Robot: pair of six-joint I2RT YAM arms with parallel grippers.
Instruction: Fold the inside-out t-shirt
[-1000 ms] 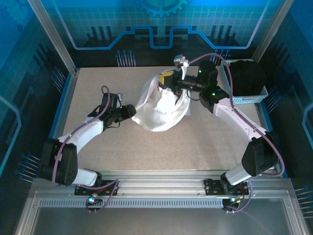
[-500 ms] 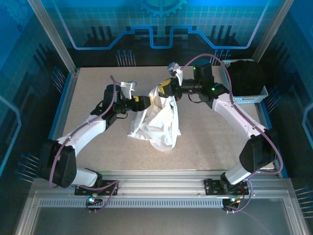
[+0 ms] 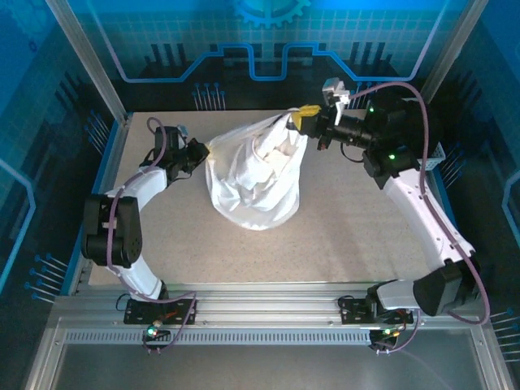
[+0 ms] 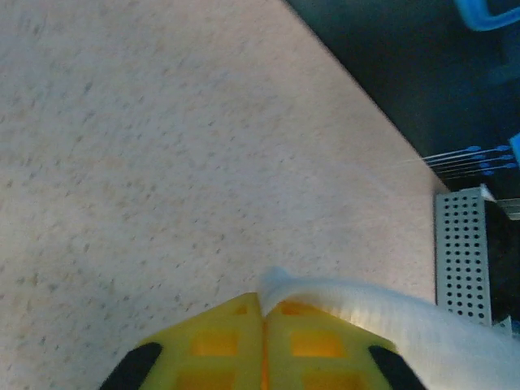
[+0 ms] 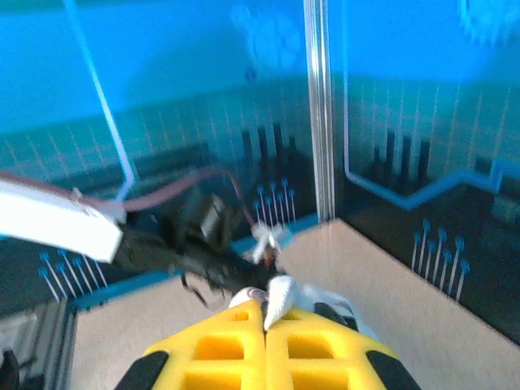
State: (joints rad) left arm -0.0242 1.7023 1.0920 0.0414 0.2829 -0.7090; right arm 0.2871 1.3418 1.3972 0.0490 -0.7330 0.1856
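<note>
The inside-out t-shirt (image 3: 253,183) is a white bundle hanging between both grippers, its lower part resting on the table. My left gripper (image 3: 201,152) is shut on the shirt's left edge. In the left wrist view its yellow fingers (image 4: 211,341) press together, and a white hem (image 4: 382,313) runs off to the right from the left gripper (image 4: 262,296). My right gripper (image 3: 307,119) holds the shirt's upper right corner, raised above the table. In the right wrist view, a white tip of cloth (image 5: 279,292) sticks out of the shut right gripper (image 5: 266,307).
A black garment (image 3: 410,126) fills a light blue basket (image 3: 416,165) at the back right corner. The basket's perforated side stands at the table's edge. The speckled tabletop (image 3: 341,227) lies bare in front of the shirt.
The left gripper has drawn back to the left and shut on the shirt's edge. The right gripper has moved right and up, spreading the cloth between them.
</note>
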